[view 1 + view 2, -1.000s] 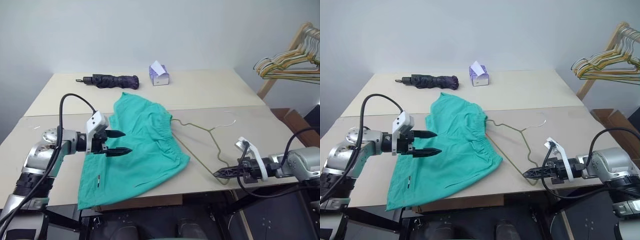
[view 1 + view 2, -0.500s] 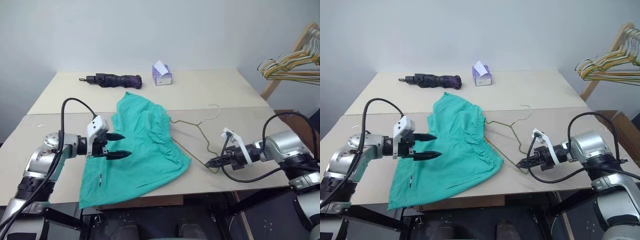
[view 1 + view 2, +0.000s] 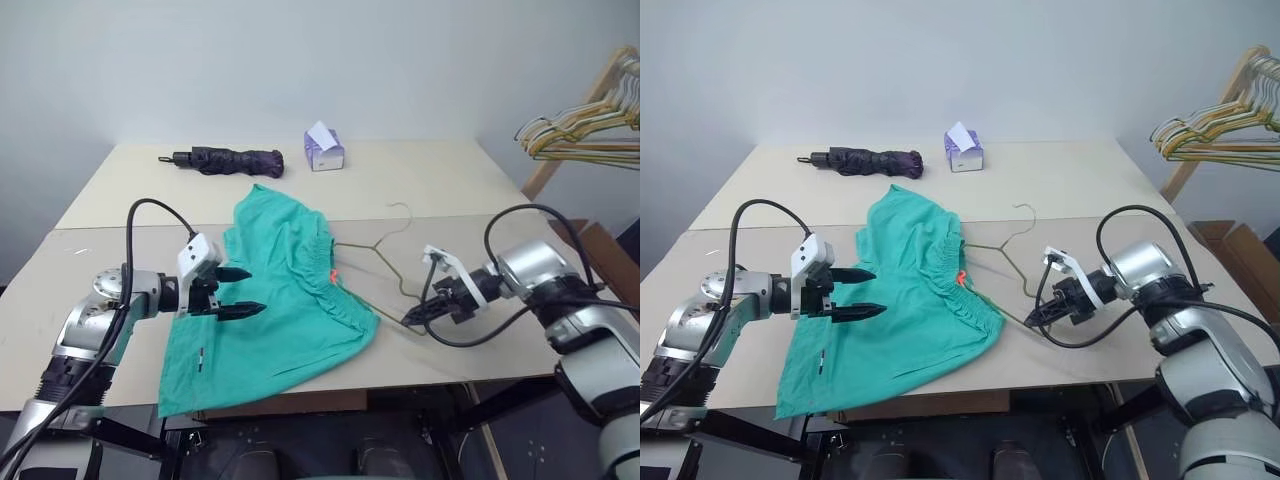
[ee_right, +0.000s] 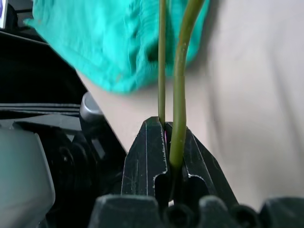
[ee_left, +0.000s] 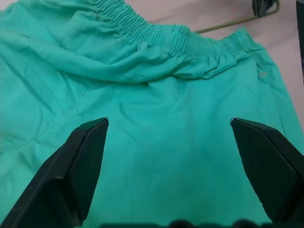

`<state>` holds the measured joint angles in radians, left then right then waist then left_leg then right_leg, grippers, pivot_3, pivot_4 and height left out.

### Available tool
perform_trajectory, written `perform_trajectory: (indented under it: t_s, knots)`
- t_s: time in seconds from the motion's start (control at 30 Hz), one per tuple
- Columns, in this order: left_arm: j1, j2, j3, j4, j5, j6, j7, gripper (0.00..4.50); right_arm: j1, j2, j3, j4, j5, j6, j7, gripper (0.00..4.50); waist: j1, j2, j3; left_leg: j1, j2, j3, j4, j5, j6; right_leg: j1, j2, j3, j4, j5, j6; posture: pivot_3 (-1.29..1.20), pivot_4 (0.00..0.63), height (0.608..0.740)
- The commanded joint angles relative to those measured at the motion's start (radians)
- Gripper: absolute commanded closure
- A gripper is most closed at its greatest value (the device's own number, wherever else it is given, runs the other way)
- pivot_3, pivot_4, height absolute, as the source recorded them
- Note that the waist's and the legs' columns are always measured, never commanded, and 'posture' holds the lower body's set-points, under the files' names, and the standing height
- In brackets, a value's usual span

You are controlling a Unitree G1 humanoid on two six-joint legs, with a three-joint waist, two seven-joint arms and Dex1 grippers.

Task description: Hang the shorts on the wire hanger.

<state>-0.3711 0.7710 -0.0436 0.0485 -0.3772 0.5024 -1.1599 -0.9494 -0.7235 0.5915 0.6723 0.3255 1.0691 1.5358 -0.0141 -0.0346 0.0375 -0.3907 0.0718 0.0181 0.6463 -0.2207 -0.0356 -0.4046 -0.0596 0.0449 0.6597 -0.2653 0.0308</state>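
Observation:
The teal-green shorts [image 3: 285, 300] lie spread on the table's near half, with the gathered waistband [image 5: 156, 38] towards the right. The olive wire hanger [image 3: 385, 255] is held with its far end inside the waistband, its hook [image 3: 400, 210] pointing to the far side. One corner of the hanger touches the cloth. My right gripper [image 3: 410, 318] is shut on the hanger's near corner, and two wire strands [image 4: 179, 71] run out from between its fingers [image 4: 147, 152]. My left gripper [image 3: 255, 291] hovers open just over the shorts' left leg, with teal cloth between its fingers [image 5: 80, 161] but not gripped.
A dark purple folded umbrella [image 3: 225, 160] and a small tissue box [image 3: 325, 150] sit on the far table. A bunch of hangers [image 3: 585, 125] hangs on a wooden rack at the right. A seam [image 3: 470, 214] joins the two tabletops. A cardboard box [image 3: 605, 250] stands beyond the right edge.
My right gripper has slid towards the shorts with the hanger held in it, so the hanger now reaches further into the waistband. The left gripper has stayed open in place.

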Motion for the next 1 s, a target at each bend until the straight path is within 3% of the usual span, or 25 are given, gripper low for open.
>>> perform_trajectory:
  t_s: [0.03,0.37,0.47,0.57,0.73,0.8,0.87,1.0]
  knots:
    - [-0.02,-0.002,0.011,-0.009,0.005,-0.021,0.005,0.05,-0.058,0.015,-0.03,0.063,-0.038,-0.04,0.034,4.5,0.005,0.0,0.0,0.0,0.0,0.0,0.0,0.0,0.0,0.0,0.0,0.0,0.0,0.0,0.0,0.06,0.0,0.74]
    - [-0.025,-0.018,0.014,-0.008,0.016,-0.024,0.014,0.05,-0.145,0.114,-0.152,0.254,-0.072,-0.013,-0.041,4.5,-0.001,0.0,0.0,0.0,0.0,0.0,0.0,0.0,0.0,0.0,0.0,0.0,0.002,0.0,0.0,0.05,0.0,0.74]
    - [-0.024,-0.016,0.018,-0.011,0.016,-0.023,0.016,0.05,-0.123,0.118,-0.178,0.18,-0.069,0.005,-0.069,4.5,-0.001,0.0,0.0,0.0,0.0,0.0,0.0,0.0,0.0,0.0,0.0,0.0,0.002,0.0,0.0,0.06,0.0,0.74]
    - [-0.022,-0.013,0.026,-0.019,0.011,-0.018,0.019,0.05,-0.084,0.144,-0.304,0.089,-0.071,-0.055,-0.282,4.5,-0.002,0.0,0.0,0.001,0.0,0.0,0.0,0.0,0.0,0.0,0.0,0.0,0.003,0.0,0.0,0.06,0.0,0.74]
    - [-0.008,-0.007,0.039,-0.035,0.006,-0.013,0.021,0.05,0.122,0.07,-0.437,-0.373,0.069,-0.083,-0.22,4.5,0.01,0.001,0.0,-0.002,0.0,-0.002,0.0,0.0,0.0,-0.002,0.0,-0.001,0.001,0.0,0.001,0.07,0.0,0.74]
    - [-0.006,-0.005,0.041,-0.034,0.007,-0.013,0.019,0.05,0.186,0.052,-0.419,-0.463,0.077,-0.061,-0.227,4.5,0.015,0.001,0.0,-0.003,0.0,-0.002,0.0,0.0,0.0,-0.002,0.0,-0.001,0.001,0.0,0.001,0.06,0.0,0.74]
    - [-0.01,-0.006,0.041,-0.027,0.01,-0.016,0.017,0.05,0.212,0.064,-0.376,-0.471,0.043,-0.058,-0.271,4.5,0.017,0.001,0.0,-0.002,0.0,-0.001,0.0,0.0,0.0,-0.002,0.0,-0.001,0.001,0.0,0.0,0.04,0.0,0.74]
    - [-0.041,-0.02,0.022,0.009,0.027,-0.031,0.014,0.05,0.149,0.22,-0.38,-0.28,-0.072,-0.107,-0.545,4.5,-0.004,0.0,0.0,0.004,0.0,0.0,0.0,0.0,0.0,0.002,0.0,0.0,0.003,-0.001,0.0,0.03,0.0,0.74]
